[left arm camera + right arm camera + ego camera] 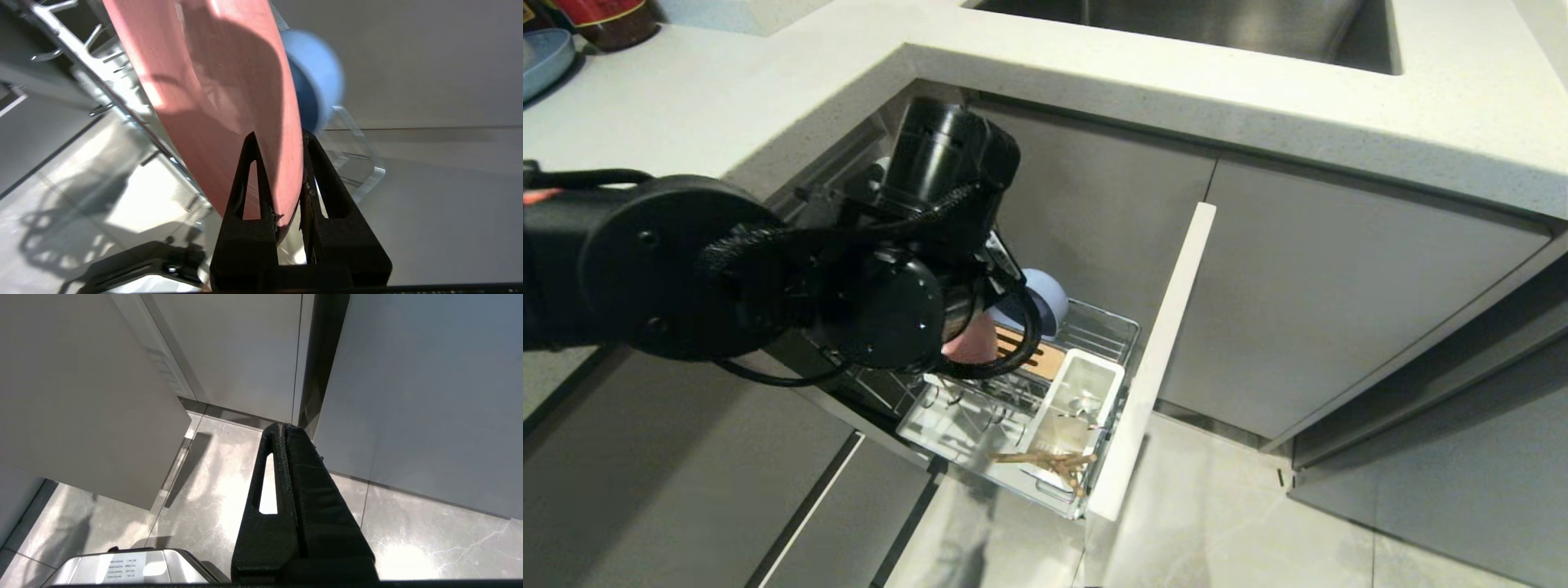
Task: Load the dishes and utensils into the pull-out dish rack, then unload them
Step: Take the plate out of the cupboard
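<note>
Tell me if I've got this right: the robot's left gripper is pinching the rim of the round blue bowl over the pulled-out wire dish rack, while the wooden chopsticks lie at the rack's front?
Not quite. The left gripper pinches the rim of the large flat pink plate, not the round blue bowl, which sits just behind it; the left wrist view shows this. The rest holds: it is over the pulled-out wire dish rack, with the wooden chopsticks at its front.

- Bright light glares off the floor under the right pincer.
- The left pincer throws a soft shadow across the pink plate.
- Beyond it, the blue bowl is blurred.
- Head view: evenly lit, sharp.
</note>
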Tool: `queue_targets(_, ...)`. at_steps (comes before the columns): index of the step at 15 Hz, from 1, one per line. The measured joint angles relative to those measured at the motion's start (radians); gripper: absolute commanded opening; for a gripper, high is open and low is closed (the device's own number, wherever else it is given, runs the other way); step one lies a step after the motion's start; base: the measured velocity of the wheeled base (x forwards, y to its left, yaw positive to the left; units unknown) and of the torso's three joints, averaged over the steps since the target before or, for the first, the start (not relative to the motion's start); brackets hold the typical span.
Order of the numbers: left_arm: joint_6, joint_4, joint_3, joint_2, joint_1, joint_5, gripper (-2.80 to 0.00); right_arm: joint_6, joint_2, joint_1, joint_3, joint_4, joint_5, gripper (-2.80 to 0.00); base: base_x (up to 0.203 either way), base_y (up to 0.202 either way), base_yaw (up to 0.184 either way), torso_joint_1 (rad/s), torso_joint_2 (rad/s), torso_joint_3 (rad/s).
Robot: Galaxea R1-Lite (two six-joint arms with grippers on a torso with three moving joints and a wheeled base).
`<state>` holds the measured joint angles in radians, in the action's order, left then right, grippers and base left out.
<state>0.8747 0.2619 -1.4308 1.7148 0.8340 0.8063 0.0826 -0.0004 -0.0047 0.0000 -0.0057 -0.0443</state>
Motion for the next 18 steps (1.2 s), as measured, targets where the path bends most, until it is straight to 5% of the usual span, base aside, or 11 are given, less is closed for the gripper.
queue_targets(7,-0.124,-0.005,-0.016,-0.225,0.156,-0.005,-2.80,0.000,0.000,0.000,0.000,0.000,0.000,-2.80,0.000,0.000,0.000,0.000,0.00,0.000)
queue_targets(15,-0.470,-0.193,-0.023,-0.468,0.185,-0.004,-2.80,0.000,0.000,0.000,0.000,0.000,0.000,-2.80,0.000,0.000,0.000,0.000,0.00,0.000)
queue_targets(18,-0.566,-0.207,-0.026,-0.529,0.134,-0.002,-2.80,0.000,0.000,0.000,0.000,0.000,0.000,-2.80,0.000,0.000,0.000,0.000,0.00,0.000)
